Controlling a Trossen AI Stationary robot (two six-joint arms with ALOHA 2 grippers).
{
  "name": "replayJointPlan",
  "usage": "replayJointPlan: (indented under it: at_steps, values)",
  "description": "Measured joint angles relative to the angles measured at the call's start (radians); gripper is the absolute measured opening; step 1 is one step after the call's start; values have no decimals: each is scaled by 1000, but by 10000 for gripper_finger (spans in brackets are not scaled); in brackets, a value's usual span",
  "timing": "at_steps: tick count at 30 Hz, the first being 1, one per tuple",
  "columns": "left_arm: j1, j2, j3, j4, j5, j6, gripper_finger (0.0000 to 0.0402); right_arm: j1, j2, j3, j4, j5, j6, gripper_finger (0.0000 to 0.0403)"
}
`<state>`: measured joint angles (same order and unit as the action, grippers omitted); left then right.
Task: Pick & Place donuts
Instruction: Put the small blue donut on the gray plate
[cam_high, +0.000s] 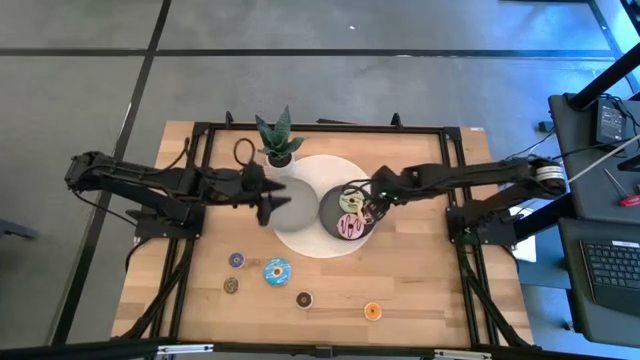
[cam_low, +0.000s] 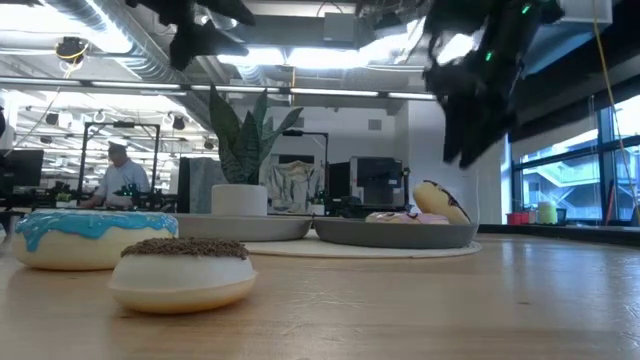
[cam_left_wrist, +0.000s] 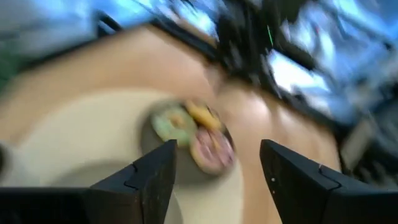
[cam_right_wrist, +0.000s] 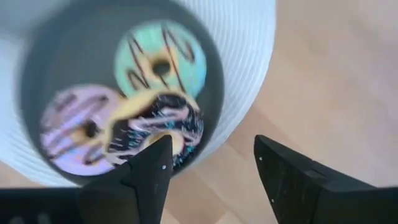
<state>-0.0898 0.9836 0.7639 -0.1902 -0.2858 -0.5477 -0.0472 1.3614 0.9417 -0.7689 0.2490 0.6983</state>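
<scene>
- Right gripper (cam_high: 372, 203): poised over the dark grey plate (cam_high: 326, 212) on the right side of the round white mat (cam_high: 330, 168); its fingers (cam_right_wrist: 144, 180) are spread wide apart, with nothing between them and touching nothing.
- Contents of that plate, seen in the right wrist view: a pale green donut (cam_right_wrist: 160, 65) with dark stripes, a pink donut (cam_right_wrist: 74, 127) with dark stripes, and a dark-iced donut (cam_right_wrist: 157, 126) with pink drizzle lying tilted across the other two.
- Low view: the tilted donut leans up above the plate's rim, its pale underside facing the camera; the right arm hangs dark above it.
- Left gripper (cam_high: 272, 195): held over the lighter grey plate (cam_high: 290, 232) on the left side of the mat, just below the potted plant (cam_high: 279, 136); its fingers (cam_left_wrist: 149, 180) are likewise released and wide apart, gripping nothing.
- Donuts on the bare wooden table (cam_high: 420, 290), in front of the mat: a small purple donut (cam_high: 236, 260), a large blue donut (cam_high: 277, 270), a small brown donut (cam_high: 231, 285), a small dark donut (cam_high: 304, 298) and a small orange donut (cam_high: 373, 311), all well apart from both grippers.
- Low view, foreground: the blue-iced ring and a brown-sprinkled ring sit nearest the camera, the latter in front.
- Background of the low view: a person (cam_low: 122, 178) stands in the room beyond the table.
</scene>
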Motion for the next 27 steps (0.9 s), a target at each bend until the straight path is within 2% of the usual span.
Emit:
replayJointPlan:
  at_steps: [3,6,10,14,17,20,23,27]
  values:
    - [0,0,0,-69,157,0,224,27,-82,1,4,50,0,228]
    - [-14,9,0,-105,258,-92,224,51,-146,1,2,75,5,226]
    - [-57,38,0,-112,304,-114,224,79,-187,2,0,127,6,227]
    - [-111,86,0,-146,309,-113,224,96,-189,2,-1,134,10,229]
    - [-152,120,0,-253,325,-177,224,108,-186,2,-9,135,27,226]
    - [-189,147,0,-430,308,-333,224,112,-185,2,-15,135,28,225]
    - [-222,178,0,-592,284,-574,223,112,-184,2,-15,135,30,228]
    - [-269,224,0,-764,320,-805,223,112,-179,1,-16,135,29,228]
